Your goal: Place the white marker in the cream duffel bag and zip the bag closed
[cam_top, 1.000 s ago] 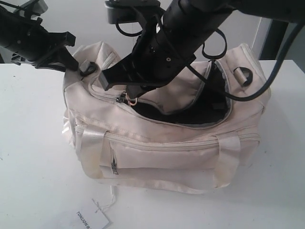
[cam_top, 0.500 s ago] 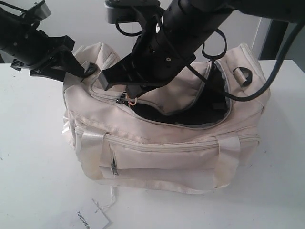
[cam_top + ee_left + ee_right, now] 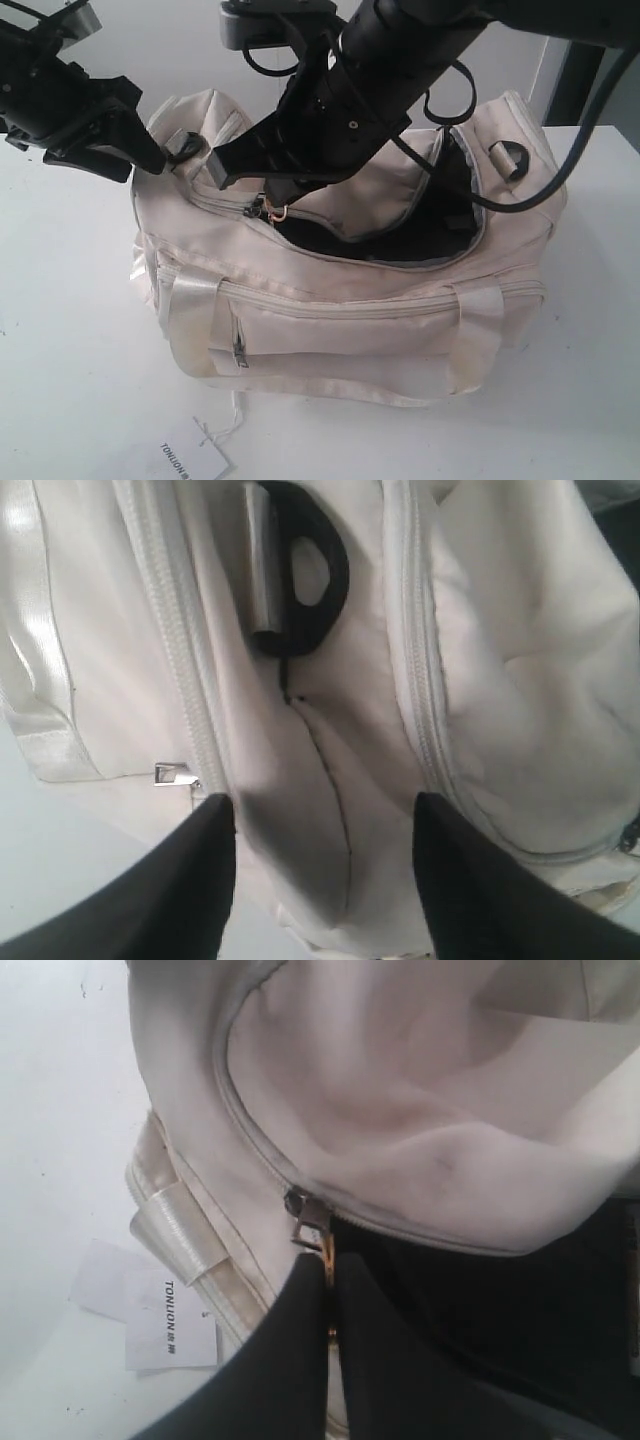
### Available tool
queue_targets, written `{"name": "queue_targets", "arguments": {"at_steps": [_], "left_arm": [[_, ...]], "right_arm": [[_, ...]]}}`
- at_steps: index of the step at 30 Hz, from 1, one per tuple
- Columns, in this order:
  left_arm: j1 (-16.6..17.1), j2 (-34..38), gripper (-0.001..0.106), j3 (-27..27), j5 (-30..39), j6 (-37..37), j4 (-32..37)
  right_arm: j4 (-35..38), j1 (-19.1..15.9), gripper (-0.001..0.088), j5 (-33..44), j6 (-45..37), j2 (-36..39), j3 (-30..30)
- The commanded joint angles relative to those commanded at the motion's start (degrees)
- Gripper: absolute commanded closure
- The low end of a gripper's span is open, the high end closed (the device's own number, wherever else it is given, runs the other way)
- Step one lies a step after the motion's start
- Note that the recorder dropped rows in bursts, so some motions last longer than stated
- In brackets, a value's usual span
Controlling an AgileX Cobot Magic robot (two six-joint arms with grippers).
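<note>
Mouth of cream duffel bag open; right arm overhangs rear part; front edge free.

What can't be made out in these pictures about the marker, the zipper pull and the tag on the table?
- white marker: it shows in no view. In the exterior view the right arm covers part of the cream duffel bag's dark opening, so whether it lies inside cannot be told.
- zipper pull: mostly hidden between the shut fingers of the right gripper in the right wrist view.
- paper tag: cut off by the bottom edge of the exterior view, small print unreadable.
</note>
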Motion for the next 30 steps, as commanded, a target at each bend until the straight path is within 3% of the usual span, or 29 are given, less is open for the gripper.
{"name": "queue_targets", "arguments": {"at_steps": [7, 9, 14, 17, 22, 30], "left_arm": [[0.0, 0.0, 0.048, 4.0, -2.9, 0.7, -2.2], [0.0, 0.0, 0.053, 4.2, -2.9, 2.5, -3.8], [0.0, 0.0, 0.090, 4.8, -3.4, 3.4, -5.8], [0.0, 0.0, 0.105, 4.8, -3.6, 3.5, -5.7], [0.1, 0.0, 0.105, 4.8, -4.9, 3.6, -4.4], [0.1, 0.0, 0.105, 4.8, -5.8, 2.5, 3.7]], "right_arm": [[0.0, 0.0, 0.0868, -0.1, 0.0, 0.0, 0.0], [0.0, 0.0, 0.0868, -0.2, 0.0, 0.0, 0.0], [0.0, 0.0, 0.0868, -0.2, 0.0, 0.0, 0.0], [0.0, 0.0, 0.0868, -0.2, 0.0, 0.0, 0.0], [-0.1, 0.0, 0.0868, 0.0, 0.0, 0.0, 0.0], [-2.8, -0.1, 0.0868, 1.5, 0.3, 0.0, 2.2]]}}
